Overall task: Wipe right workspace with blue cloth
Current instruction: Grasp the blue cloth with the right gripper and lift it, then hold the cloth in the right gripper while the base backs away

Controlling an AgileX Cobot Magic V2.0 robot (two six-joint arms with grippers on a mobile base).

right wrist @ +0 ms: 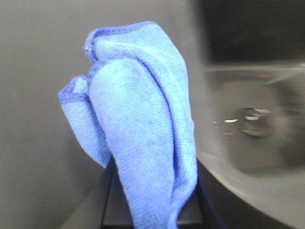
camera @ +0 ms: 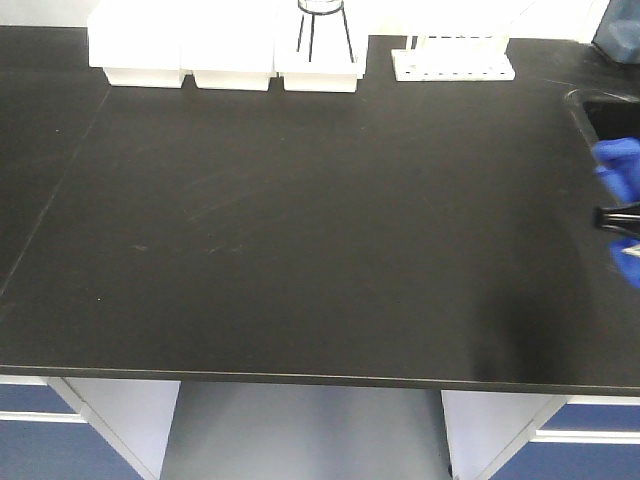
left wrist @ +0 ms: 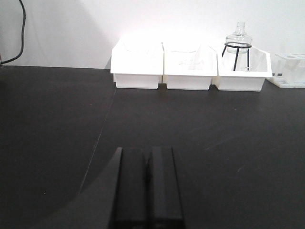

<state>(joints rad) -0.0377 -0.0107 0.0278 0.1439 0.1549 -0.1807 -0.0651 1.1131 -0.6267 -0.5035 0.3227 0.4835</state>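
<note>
In your front view, the right edge cuts off the right tool [camera: 620, 218] and most of the cloth [camera: 618, 165]. In the right wrist view, the cloth hides that tool's fingers, and the sink [right wrist: 248, 124] behind is blurred. The bottom edge crops your left tool [left wrist: 147, 157].

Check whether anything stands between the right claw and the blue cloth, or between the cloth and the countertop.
Nothing visible does. The right claw grips the blue cloth itself, beside the sink. The black countertop next to it is bare; white trays stand along its back edge.
</note>
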